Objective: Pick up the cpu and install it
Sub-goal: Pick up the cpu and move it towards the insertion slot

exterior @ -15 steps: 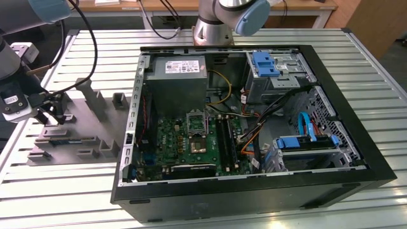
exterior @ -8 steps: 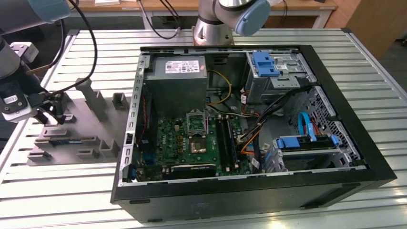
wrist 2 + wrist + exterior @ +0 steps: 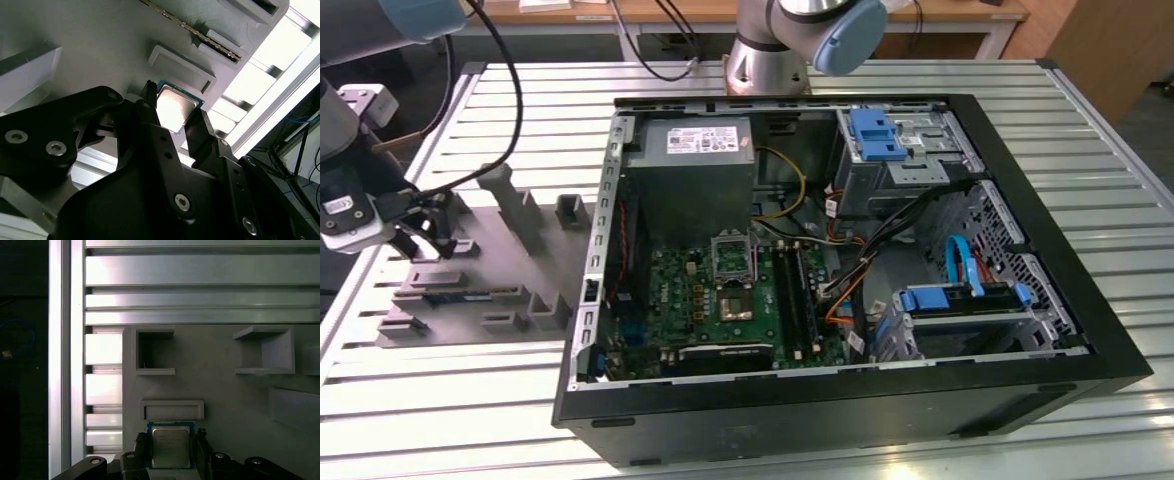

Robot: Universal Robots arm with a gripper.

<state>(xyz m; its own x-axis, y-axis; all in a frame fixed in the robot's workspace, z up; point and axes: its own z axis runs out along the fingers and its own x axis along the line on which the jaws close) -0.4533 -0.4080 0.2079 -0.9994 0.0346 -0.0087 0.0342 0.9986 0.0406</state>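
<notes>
First wrist view, claw [image 3: 171, 439] straddling cpu [image 3: 171, 449], grey fixture [image 3: 220, 405] beneath

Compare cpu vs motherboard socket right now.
The cpu is held in the claw over the grey fixture outside the case; the socket sits on the motherboard inside it. The cpu top is shiny silver; the socket centre is dark. Both are flat and rectangular.

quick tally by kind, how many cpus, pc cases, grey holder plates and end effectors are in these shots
cpu: 1
pc case: 1
grey holder plate: 1
end effector: 1
total: 4
</notes>
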